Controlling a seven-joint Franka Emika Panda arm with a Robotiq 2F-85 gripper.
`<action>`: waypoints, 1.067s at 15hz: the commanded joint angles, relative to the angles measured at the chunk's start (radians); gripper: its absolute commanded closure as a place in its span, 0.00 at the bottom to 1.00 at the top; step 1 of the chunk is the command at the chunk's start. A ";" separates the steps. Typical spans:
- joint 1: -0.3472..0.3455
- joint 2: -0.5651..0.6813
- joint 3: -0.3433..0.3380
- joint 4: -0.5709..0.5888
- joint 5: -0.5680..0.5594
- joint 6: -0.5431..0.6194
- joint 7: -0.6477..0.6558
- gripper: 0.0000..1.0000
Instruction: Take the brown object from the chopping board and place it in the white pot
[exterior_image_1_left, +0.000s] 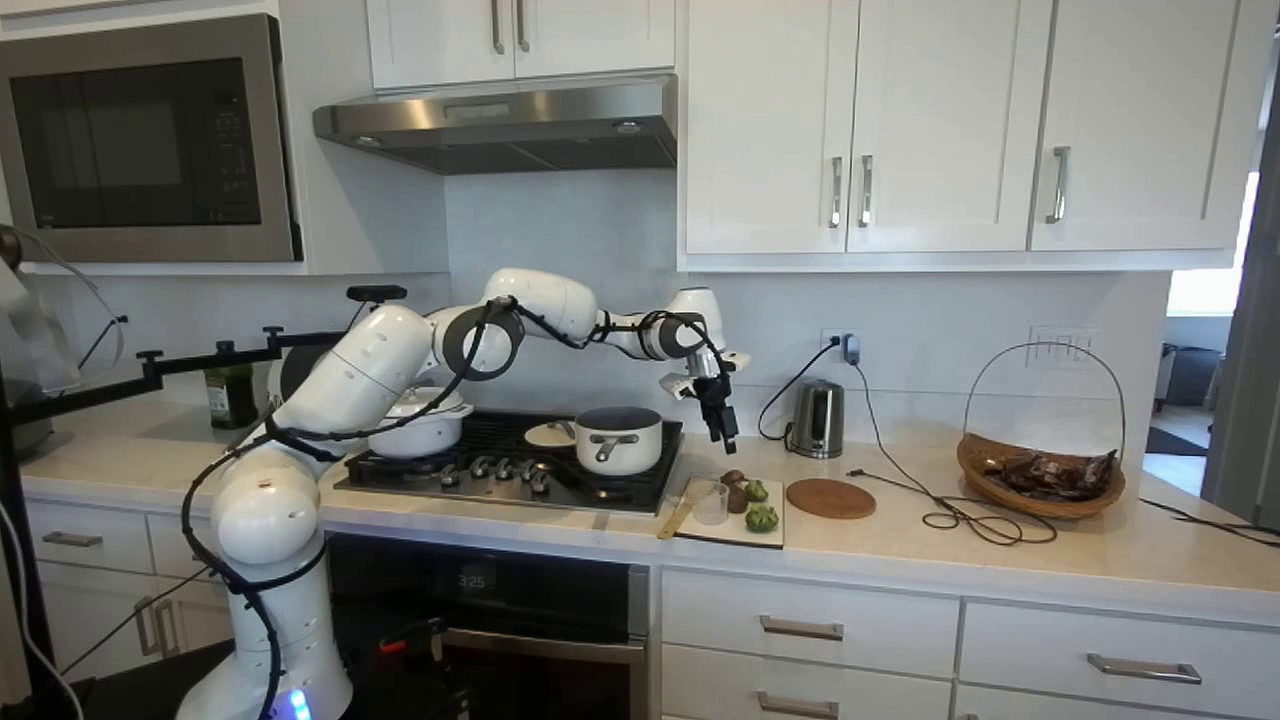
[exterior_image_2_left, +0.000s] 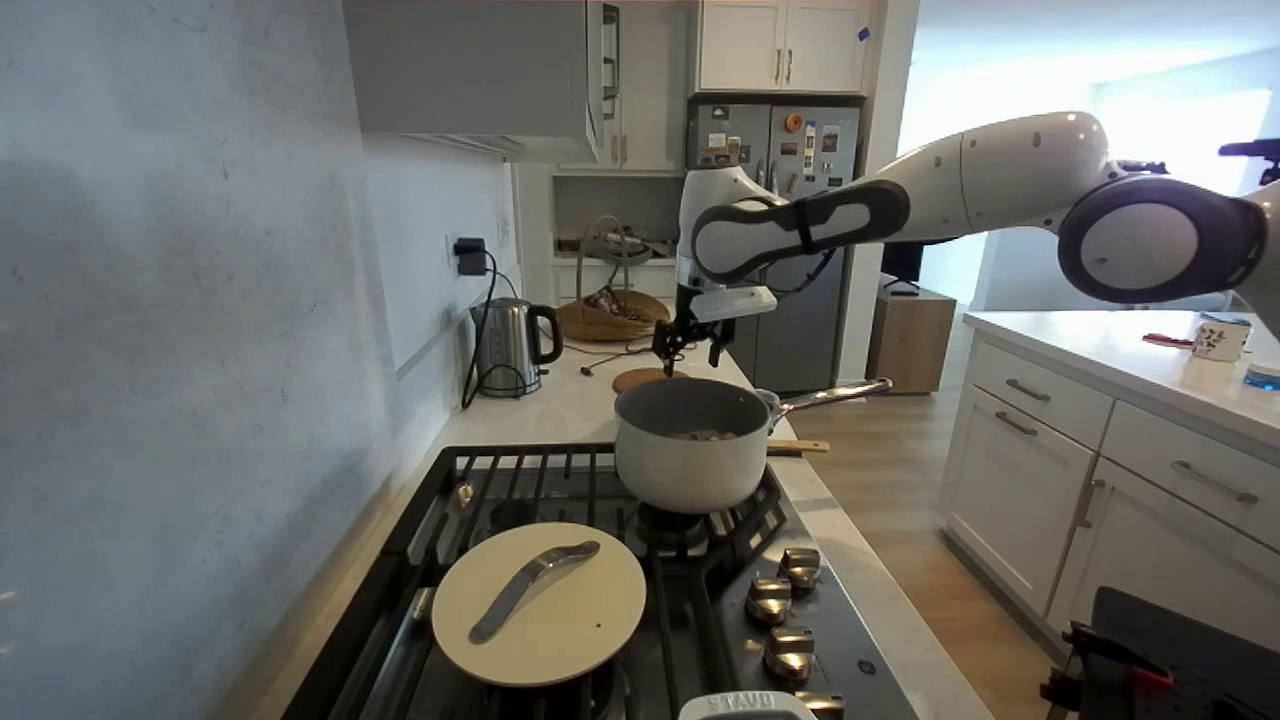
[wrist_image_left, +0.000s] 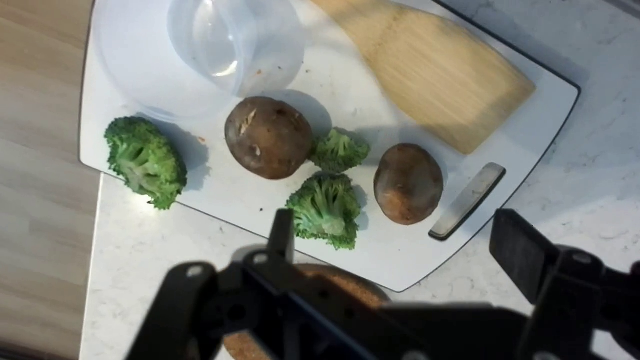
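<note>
Two brown round mushroom-like objects lie on the pale chopping board. The larger brown object touches a broccoli floret; the smaller brown object is nearer the board's handle slot. In an exterior view the board shows right of the stove. The white pot stands uncovered on the stove. Another exterior view of the pot shows some small pieces inside. My gripper is open and empty above the board's corner, fingertips wide apart. It also shows in both exterior views, pointing down.
On the board lie broccoli florets, a clear plastic cup and a wooden spatula. A brown disc, kettle, cables and basket stand beyond. The pot's handle sticks out. A lid lies on the stove.
</note>
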 joint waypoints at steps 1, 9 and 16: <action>-0.011 0.051 0.008 0.078 0.044 -0.035 -0.057 0.00; -0.013 0.115 0.019 0.125 0.083 -0.032 -0.106 0.00; -0.013 0.157 0.011 0.169 0.077 -0.009 -0.108 0.00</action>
